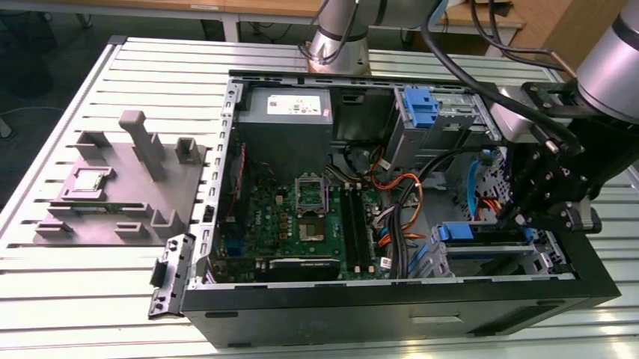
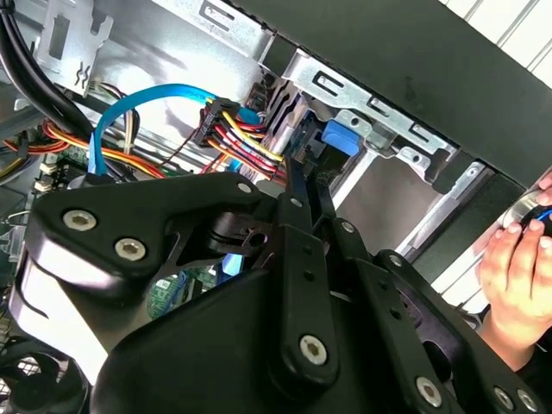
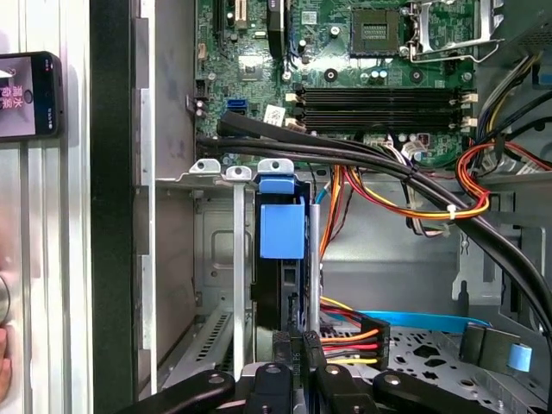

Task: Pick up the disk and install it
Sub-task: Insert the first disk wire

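The black pincer (image 2: 302,185) fills the near part of the second wrist view, all flat metal links and round bolts. Its two thin fingers (image 3: 293,345) are pressed together on the edge of the disk (image 3: 281,259), which stands on its side in the lower drive bay (image 1: 499,258) at the near right corner of the computer case (image 1: 399,299). The disk is held upright most likely so it can slide straight into the narrow slot between the grey metal walls. In the first wrist view its bright blue plastic carrier faces the camera, smooth and square, with the dark body of the drive behind it. It looks partly seated in the bay, not fully home. Red, yellow and orange wires (image 3: 414,203) and thick black cables curl close beside it. The green motherboard (image 1: 299,217) lies flat in the middle of the case. A grey fixture block (image 1: 120,187) with tall posts sits on the ribbed silver tabletop (image 1: 90,299) at the exterior view's left. A person's hand (image 2: 517,276) rests outside the case.
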